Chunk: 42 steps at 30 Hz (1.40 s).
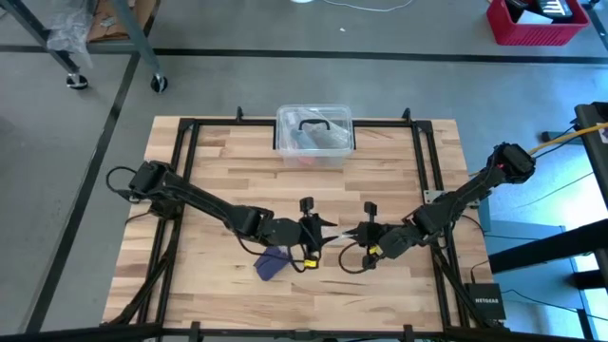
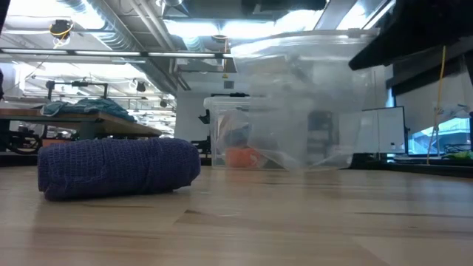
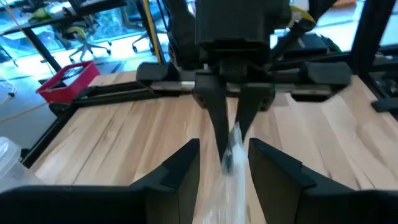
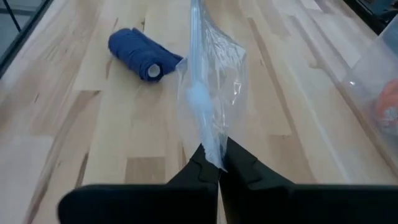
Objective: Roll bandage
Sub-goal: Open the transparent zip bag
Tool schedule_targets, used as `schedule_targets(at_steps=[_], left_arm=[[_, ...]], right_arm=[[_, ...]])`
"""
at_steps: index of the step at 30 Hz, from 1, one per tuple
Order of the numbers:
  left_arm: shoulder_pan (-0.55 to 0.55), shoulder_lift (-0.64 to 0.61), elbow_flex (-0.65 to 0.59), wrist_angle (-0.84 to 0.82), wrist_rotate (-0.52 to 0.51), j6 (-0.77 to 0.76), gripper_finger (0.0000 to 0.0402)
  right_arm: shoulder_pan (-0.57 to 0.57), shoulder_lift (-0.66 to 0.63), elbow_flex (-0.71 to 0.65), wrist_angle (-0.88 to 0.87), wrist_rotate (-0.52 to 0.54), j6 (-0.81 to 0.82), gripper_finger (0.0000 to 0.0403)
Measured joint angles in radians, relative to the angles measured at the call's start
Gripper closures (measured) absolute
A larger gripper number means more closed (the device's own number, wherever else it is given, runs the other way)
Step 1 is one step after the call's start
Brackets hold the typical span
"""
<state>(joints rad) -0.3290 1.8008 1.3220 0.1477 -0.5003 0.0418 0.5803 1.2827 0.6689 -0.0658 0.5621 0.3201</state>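
You are looking at a wooden table in a workshop, with a clear box at its far edge. The bandage lies already rolled near the front edge, left of centre, touched by nothing. The right gripper is clamped on a clear wrapper held mid-table; the left gripper sits spread around its other end. Rolling looks finished; bagging may remain.

The only readable text is the word "NETGEAR", printed in light letters on a small black box that lies off the wooden table's edge, well outside the right gripper's fingers and in front of that arm. Nothing else in any view carries lettering, numbers or signs that can be made out.
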Motion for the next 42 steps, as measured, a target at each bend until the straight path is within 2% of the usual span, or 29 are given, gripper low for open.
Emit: schedule_targets(at_steps=[3, 7, 13, 37, 42], left_arm=[[0.008, 0.024, 0.0, 0.076, 0.011, 0.006, 0.0274], [0.023, 0.061, 0.001, 0.112, 0.081, 0.012, 0.0274], [0.024, 0.104, 0.0, 0.139, 0.085, 0.016, 0.0274], [0.038, 0.145, 0.0, 0.182, 0.085, 0.049, 0.0274], [0.034, 0.144, 0.0, 0.178, 0.075, 0.065, 0.0292]], right_arm=[[0.002, 0.0, 0.0, 0.003, -0.007, 0.006, 0.0401], [0.001, 0.0, 0.0, 0.014, -0.007, 0.008, 0.0401], [0.001, 0.0, 0.0, 0.022, -0.007, 0.041, 0.0401], [0.002, 0.0, 0.0, 0.039, 0.002, 0.042, 0.0401], [0.002, 0.0, 0.0, 0.037, 0.002, 0.042, 0.0401]])
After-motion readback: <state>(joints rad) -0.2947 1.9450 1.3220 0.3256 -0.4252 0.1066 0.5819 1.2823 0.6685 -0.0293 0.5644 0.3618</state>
